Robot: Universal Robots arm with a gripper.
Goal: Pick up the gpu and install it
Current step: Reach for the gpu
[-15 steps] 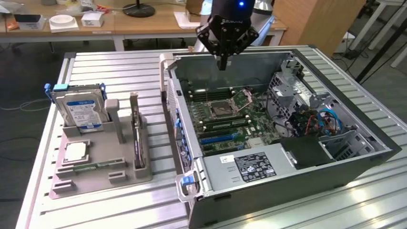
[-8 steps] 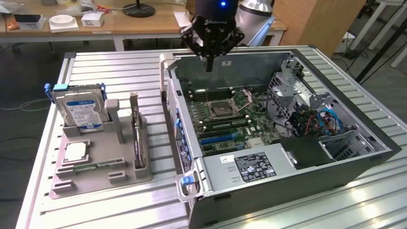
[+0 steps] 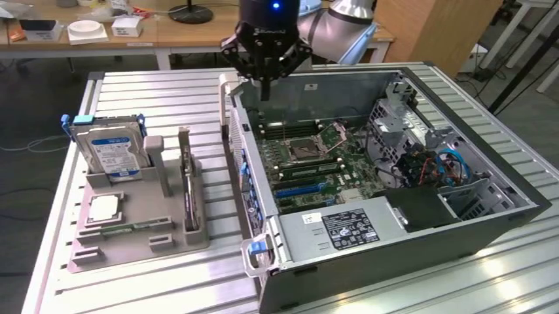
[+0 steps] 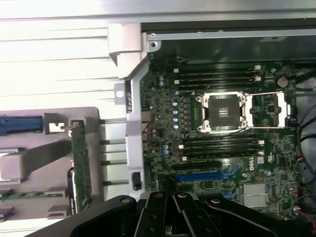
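Note:
The gpu (image 3: 187,186) stands on its long edge in a slot of the grey holder (image 3: 140,245), on the exterior view's left of the open computer case (image 3: 419,242). In the wrist view the gpu (image 4: 80,165) shows as a thin greenish-brown board edge with a metal tab at one end. My gripper (image 3: 264,90) hangs above the case's back left corner, well away from the gpu, over the motherboard (image 3: 319,163). Its black fingers (image 4: 157,217) are shut together with nothing between them.
The holder also carries a silver hard drive with a blue label (image 3: 109,152), a square processor (image 3: 103,208) and a narrow green memory stick (image 3: 131,229). On the motherboard are a processor socket (image 4: 224,111) and a blue slot (image 4: 205,175). Desks with clutter stand behind.

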